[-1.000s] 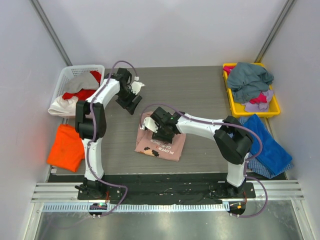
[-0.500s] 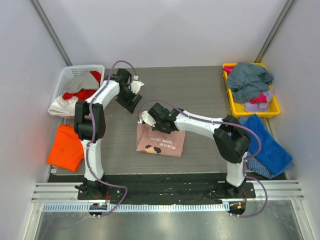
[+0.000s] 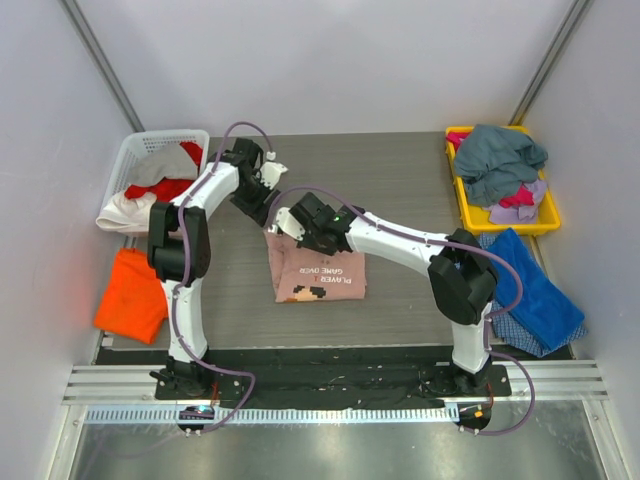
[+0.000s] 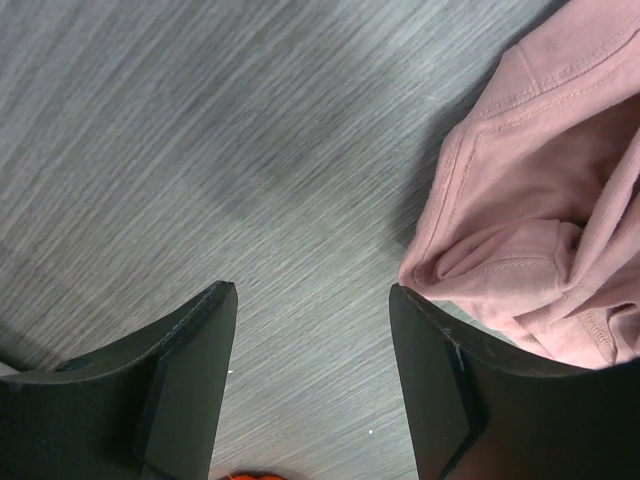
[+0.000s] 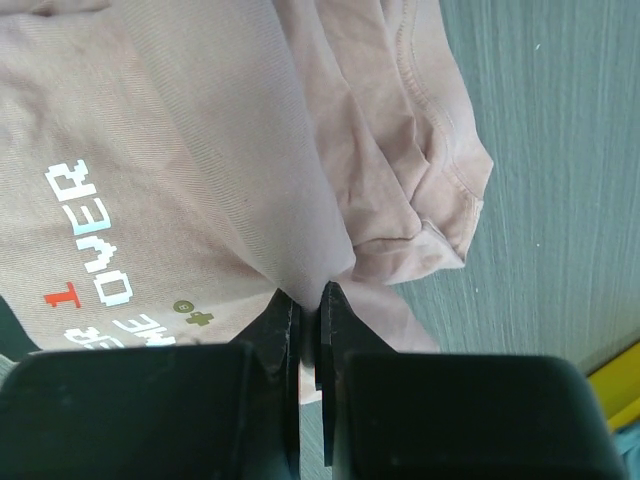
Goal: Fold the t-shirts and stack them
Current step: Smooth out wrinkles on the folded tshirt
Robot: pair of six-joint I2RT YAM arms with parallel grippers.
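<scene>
A dusty-pink t-shirt (image 3: 320,275) with printed letters lies folded at the table's middle. My right gripper (image 3: 290,222) is shut on a pinched fold of its top edge, right of the middle; in the right wrist view the cloth (image 5: 250,150) rises from between the closed fingers (image 5: 283,310). My left gripper (image 3: 257,204) hovers open just up-left of the shirt. In the left wrist view bare table lies between its fingers (image 4: 200,330), and the pink hem (image 4: 520,240) sits beside the right finger. An orange t-shirt (image 3: 132,290) lies at the left table edge.
A white basket (image 3: 137,150) at the back left holds red and white shirts. A yellow tray (image 3: 545,222) at the back right holds grey-teal, pink and lilac clothes. A blue shirt (image 3: 535,285) lies at the right edge beside the right arm.
My right gripper closed on the pink shirt's fabric and moved up-left with it, pulling the shirt flatter and showing more of the print. The left gripper stayed nearly still.
</scene>
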